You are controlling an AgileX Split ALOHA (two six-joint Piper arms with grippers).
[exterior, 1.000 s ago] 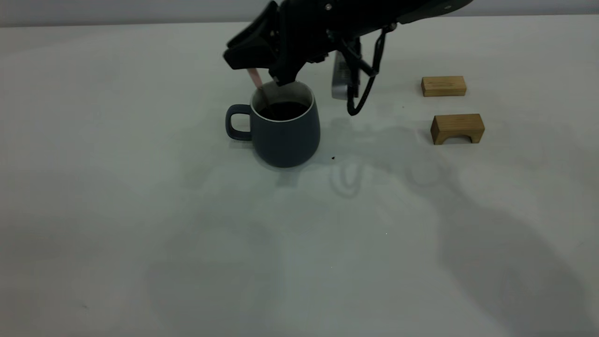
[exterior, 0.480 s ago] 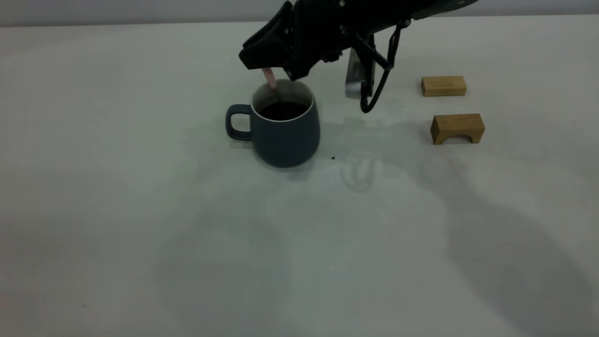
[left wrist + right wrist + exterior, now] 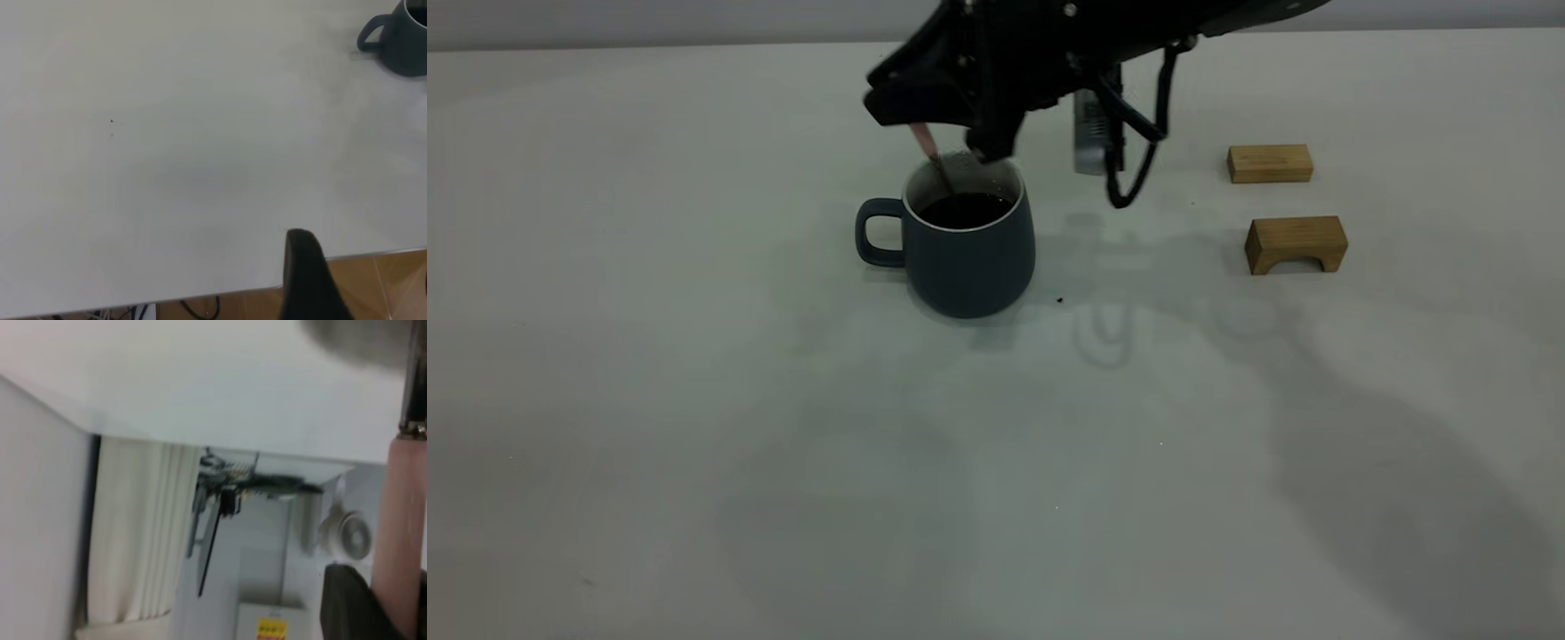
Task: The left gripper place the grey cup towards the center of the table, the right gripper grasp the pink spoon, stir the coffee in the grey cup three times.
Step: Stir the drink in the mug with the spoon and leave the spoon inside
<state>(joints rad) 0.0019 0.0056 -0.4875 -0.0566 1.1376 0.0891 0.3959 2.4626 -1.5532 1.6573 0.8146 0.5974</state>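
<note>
The grey cup stands upright on the table, handle toward the left arm's side, with dark coffee inside. Above it, the right gripper is clamped on the pink spoon, whose metal end seems to dip into the liquid. Farther right lie two wooden blocks. The left gripper sits back at the table's edge; it is mostly open.
</note>
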